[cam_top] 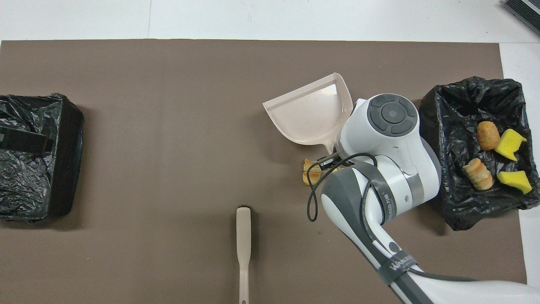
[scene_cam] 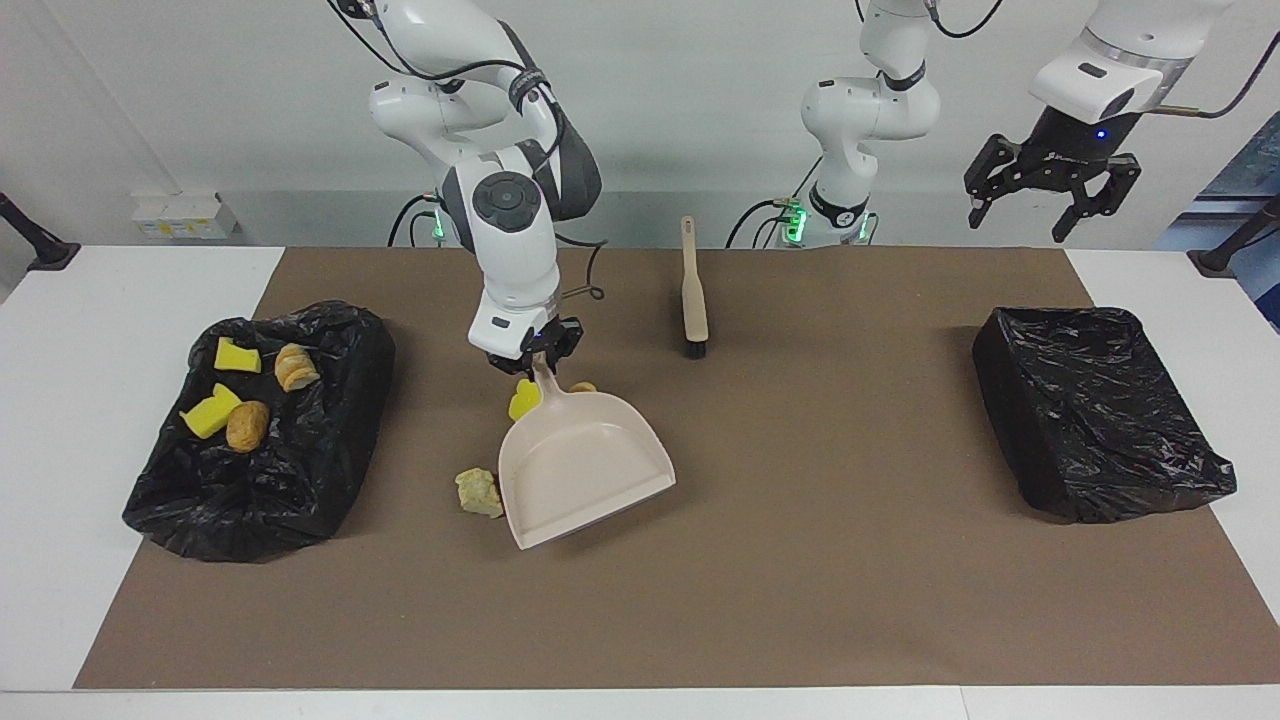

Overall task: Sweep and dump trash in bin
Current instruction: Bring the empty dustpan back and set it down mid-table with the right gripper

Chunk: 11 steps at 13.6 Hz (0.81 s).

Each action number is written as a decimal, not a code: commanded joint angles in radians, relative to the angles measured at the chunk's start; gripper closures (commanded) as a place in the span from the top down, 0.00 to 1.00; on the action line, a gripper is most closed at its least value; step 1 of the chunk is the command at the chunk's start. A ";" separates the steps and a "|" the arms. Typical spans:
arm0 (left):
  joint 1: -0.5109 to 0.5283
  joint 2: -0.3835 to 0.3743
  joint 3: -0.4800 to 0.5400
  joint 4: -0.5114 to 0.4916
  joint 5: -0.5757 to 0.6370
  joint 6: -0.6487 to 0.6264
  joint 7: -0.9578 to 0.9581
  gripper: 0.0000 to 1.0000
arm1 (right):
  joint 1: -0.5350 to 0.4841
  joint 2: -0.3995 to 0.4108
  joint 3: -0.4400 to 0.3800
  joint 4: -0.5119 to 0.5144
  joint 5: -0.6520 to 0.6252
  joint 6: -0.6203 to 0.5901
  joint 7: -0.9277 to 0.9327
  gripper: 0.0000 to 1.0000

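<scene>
Right gripper (scene_cam: 530, 362): clamped on the beige dustpan (scene_cam: 580, 465) handle, pan held in the air above the brown mat (scene_cam: 800, 600). Three trash scraps (scene_cam: 479, 492) just beside the pan; four in the black-lined bin (scene_cam: 300, 480), toward the right arm's end. Left gripper (scene_cam: 1050, 205): fingers wide, raised, waiting. Brush (scene_cam: 692, 290): untouched.

A white table (scene_cam: 120, 300) is filling most of both views, and a large brown mat (scene_cam: 800, 600) is lying flat on it, covering nearly all of it and leaving white strips showing at the table's ends and edges. A plain pale wall (scene_cam: 690, 110) is rising just past the table, and soft, even light is falling across it. A small white box (scene_cam: 185, 213) is sitting against the wall, near the table's corner.
</scene>
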 commanded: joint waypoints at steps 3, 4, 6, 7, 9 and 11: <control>0.008 -0.003 -0.004 0.013 0.010 -0.024 0.014 1.00 | 0.145 0.212 -0.004 0.263 0.038 -0.067 0.308 0.00; 0.008 -0.003 -0.004 0.013 0.010 -0.024 0.014 1.00 | 0.171 0.254 -0.004 0.307 0.034 -0.081 0.367 0.00; 0.008 -0.003 -0.004 0.012 0.010 -0.024 0.013 1.00 | 0.244 0.324 -0.013 0.381 0.023 -0.090 0.439 0.00; 0.008 -0.003 -0.004 0.013 0.010 -0.024 0.014 1.00 | 0.267 0.365 -0.013 0.419 0.018 -0.090 0.496 0.00; 0.008 -0.003 -0.004 0.013 0.010 -0.024 0.014 1.00 | 0.288 0.412 -0.011 0.463 0.011 -0.087 0.585 0.00; 0.008 -0.003 -0.004 0.012 0.010 -0.024 0.014 1.00 | 0.285 0.409 -0.008 0.453 0.011 -0.083 0.596 0.32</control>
